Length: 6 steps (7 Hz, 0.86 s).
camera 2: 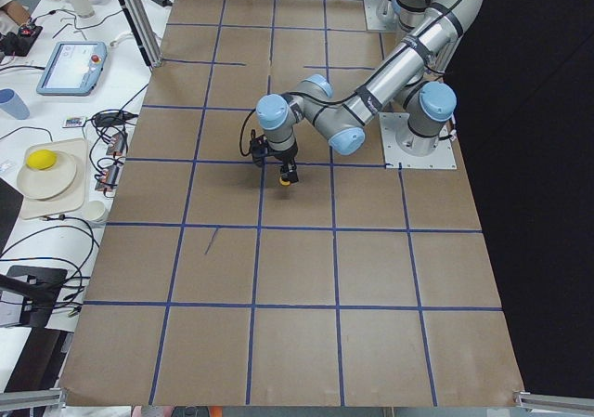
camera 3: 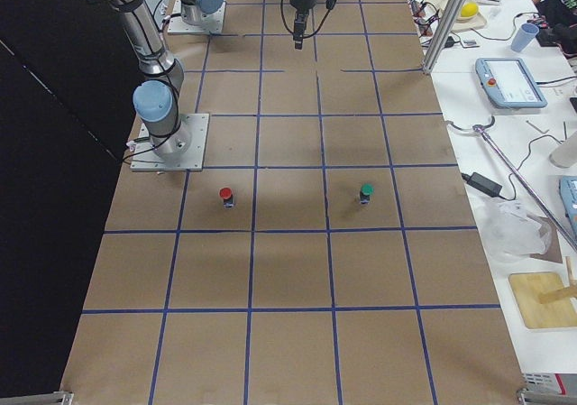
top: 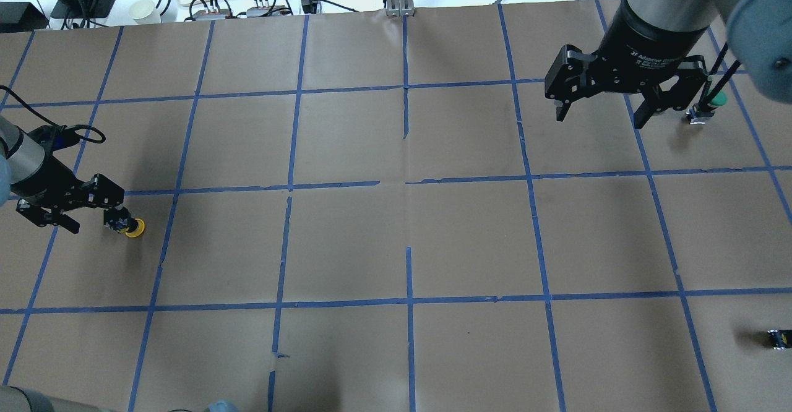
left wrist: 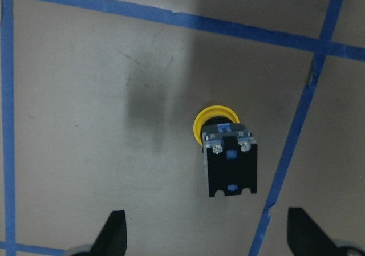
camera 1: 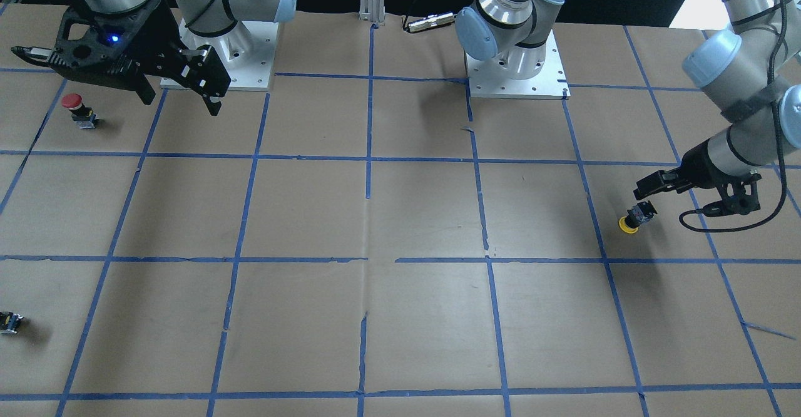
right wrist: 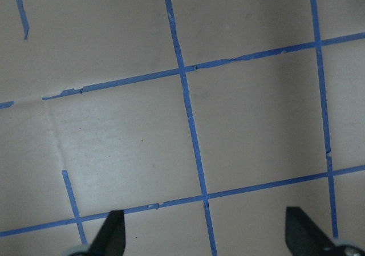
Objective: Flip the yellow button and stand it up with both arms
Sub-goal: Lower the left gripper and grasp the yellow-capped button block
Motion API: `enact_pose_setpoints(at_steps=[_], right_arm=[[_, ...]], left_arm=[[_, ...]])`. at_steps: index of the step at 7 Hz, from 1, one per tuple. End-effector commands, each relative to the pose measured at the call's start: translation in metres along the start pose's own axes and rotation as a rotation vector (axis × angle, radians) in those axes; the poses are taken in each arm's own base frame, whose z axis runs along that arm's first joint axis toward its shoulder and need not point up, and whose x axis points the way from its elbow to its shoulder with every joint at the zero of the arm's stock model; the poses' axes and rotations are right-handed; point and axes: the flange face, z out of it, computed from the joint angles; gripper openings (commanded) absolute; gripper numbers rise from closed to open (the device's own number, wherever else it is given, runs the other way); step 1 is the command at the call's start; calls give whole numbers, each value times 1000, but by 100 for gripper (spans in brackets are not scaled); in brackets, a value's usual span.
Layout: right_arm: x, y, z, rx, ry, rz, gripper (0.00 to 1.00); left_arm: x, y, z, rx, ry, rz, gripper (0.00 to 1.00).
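brown paper covers the tabletop, ruled into squares by blue tape. front-facing view: the left end effector hangs low at the frame's 3 o'clock side, and the yellow button lies just at its 7 o'clock, cap on the paper, black body tilted up toward the fingers. the right end effector hangs at 10 o'clock, fingers spread wide and holding nothing; a red-capped button stands to its 9 o'clock, and a small dark part lies at the frame's 8 o'clock edge. overhead view: the yellow button sits at the frame's 9 o'clock side, cap pointing to 4 o'clock, away from the left end effector; a green-capped button shows just past the right end effector at its 3 o'clock. left side view: the left arm bends down over the yellow cap. right side view: the red-capped button and green-capped button stand upright with one square between them. left wrist view: the fingertips sit wide at 7 and 5 o'clock, apart from the yellow button, whose base faces the camera with the cap behind it at 11 o'clock. right wrist view: taped paper shows between wide-set fingertips.
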Motion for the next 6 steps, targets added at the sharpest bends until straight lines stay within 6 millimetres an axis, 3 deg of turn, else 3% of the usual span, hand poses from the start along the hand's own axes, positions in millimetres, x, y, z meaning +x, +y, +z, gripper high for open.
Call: enact_pose_setpoints(at_steps=[1,3,6], right_arm=[[2,11,5,-7,3,-2,100],[1,11,8,-2,-4,-5,100],[11,6,10,-8,7,22,100]], left_arm=[[-1,-7,13,15,8,-32,98],[-1,-9,11,26,9,-43,82],[-1,-9,11,28,11,-52,12]])
